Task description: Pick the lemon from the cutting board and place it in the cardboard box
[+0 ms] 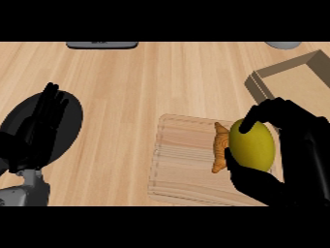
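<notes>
Right robot hand (pixel 296 155) around lemon (pixel 252 144)

- The wooden counter (pixel 160 82) carried everything, its pale grain running from far to near.
- A cutting board (pixel 185 164) lay flat on it at about five o'clock from the middle.
- A cardboard box (pixel 303 75) sat on it at about two o'clock, open at the top and cut by the right edge.
- A dark round pan (pixel 71 123) rested at about eight o'clock, its handle pointing to the lower left corner.
- A dark grey thing (pixel 101 45) lay at the far edge around eleven o'clock, only partly seen.
- A pale grey thing (pixel 285 45) showed at one o'clock, too cut off to name.
</notes>
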Motion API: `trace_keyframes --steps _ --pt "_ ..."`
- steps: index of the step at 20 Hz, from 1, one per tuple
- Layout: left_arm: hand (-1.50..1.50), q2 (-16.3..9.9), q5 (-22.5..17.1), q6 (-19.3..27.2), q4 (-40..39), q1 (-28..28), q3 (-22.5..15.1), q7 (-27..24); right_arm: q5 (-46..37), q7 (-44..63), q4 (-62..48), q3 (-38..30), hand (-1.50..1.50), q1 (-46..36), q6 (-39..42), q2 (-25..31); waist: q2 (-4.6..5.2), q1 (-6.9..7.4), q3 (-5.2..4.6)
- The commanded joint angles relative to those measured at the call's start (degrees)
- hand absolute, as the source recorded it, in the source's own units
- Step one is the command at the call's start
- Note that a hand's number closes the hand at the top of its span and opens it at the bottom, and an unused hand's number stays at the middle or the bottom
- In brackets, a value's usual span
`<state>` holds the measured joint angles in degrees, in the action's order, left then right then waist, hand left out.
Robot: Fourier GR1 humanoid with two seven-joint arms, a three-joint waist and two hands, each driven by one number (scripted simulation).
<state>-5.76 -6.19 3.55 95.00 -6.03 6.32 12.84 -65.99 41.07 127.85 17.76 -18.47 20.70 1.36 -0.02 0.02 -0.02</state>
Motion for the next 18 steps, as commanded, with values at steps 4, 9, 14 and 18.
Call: trace_keyframes --steps 4,9,14,18 --pt "0.00 2.9 3.4 2.7 -1.1 -0.6 -3.0 -1.3 8.6 -7.7 -9.6 -18.8 1.50 -5.0 -1.3 5.6 0.13 0.07 0.04" --pt "0.00 1.0 2.3 0.9 1.2 0.9 -2.0 -1.4 4.6 -13.4 -17.6 -23.2 1.50 -5.4 -6.8 12.6 0.11 0.26 0.03" --pt "0.00 -0.1 -0.2 -0.6 1.8 1.1 -0.3 0.6 8.3 -23.7 -30.8 -30.7 1.50 -7.0 -11.3 19.3 0.14 0.38 0.04" --pt "0.00 -0.2 0.7 0.7 3.8 -0.4 -1.1 3.6 4.2 -27.6 -46.2 -29.8 1.50 -11.5 -19.2 19.7 0.28 0.93 0.06"
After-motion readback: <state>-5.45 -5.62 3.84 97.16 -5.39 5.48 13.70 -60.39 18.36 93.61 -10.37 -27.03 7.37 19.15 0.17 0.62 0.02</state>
